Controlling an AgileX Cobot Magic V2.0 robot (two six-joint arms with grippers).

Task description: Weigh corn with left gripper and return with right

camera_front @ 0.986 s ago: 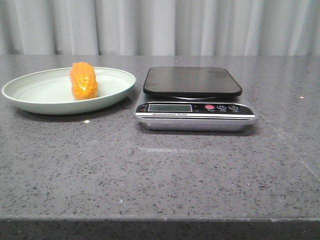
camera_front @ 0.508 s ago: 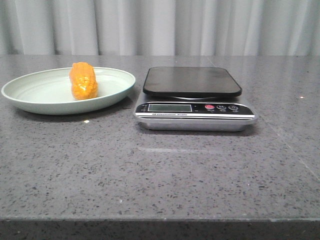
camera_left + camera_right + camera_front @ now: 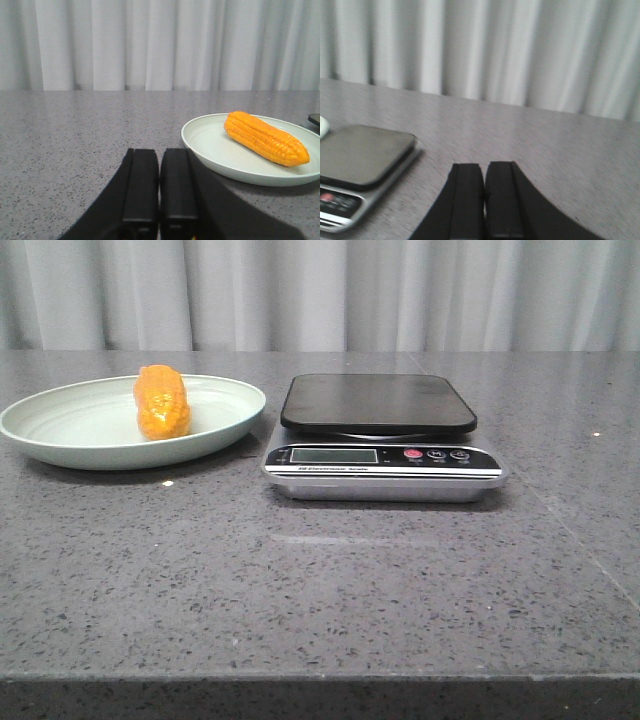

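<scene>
The orange-yellow corn (image 3: 162, 402) lies in a pale green plate (image 3: 60, 440) at the left of the table; it also shows in the left wrist view (image 3: 265, 137) on that plate (image 3: 220, 155). A kitchen scale (image 3: 380, 435) with a black platform stands beside the plate; nothing lies on it. My left gripper (image 3: 160, 152) is shut and empty, low over the table short of the plate. My right gripper (image 3: 485, 167) is shut and empty, to the right of the scale (image 3: 360, 160). Neither gripper shows in the front view.
A grey speckled stone table (image 3: 320, 590) carries everything, with its front edge near the bottom of the front view. A pale curtain (image 3: 320, 290) hangs behind the table.
The plate, corn and scale sit slightly further left in the front view than a second ago; the whole view seems to have shifted. Nothing was gripped or let go.
</scene>
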